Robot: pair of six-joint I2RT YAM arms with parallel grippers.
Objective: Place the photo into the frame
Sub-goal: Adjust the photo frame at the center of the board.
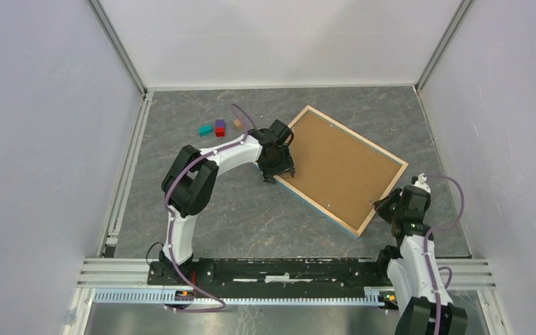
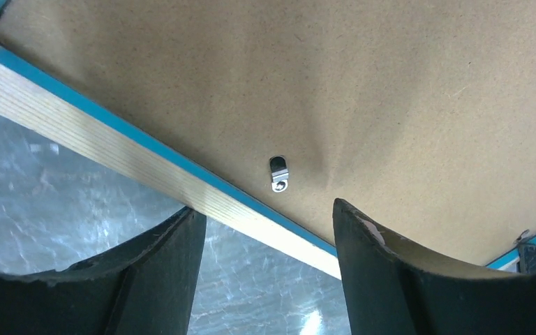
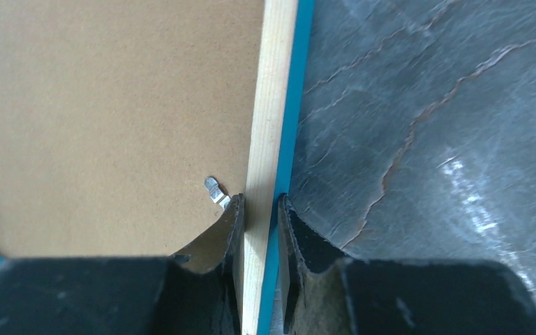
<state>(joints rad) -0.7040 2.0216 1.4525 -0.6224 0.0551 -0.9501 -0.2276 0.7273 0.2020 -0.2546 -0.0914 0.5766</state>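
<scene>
The frame lies face down and slanted on the grey table, pale wood edge up, with the brown backing board set in it. The photo is hidden. My left gripper is open over the frame's left edge. In the left wrist view its fingers straddle the wood rail just below a metal clip. My right gripper is at the frame's near right edge. In the right wrist view it is shut on the rail, beside another clip.
Small blocks lie at the back left of the table: teal, purple and red, tan. White walls enclose the table on three sides. A metal rail runs along the near edge.
</scene>
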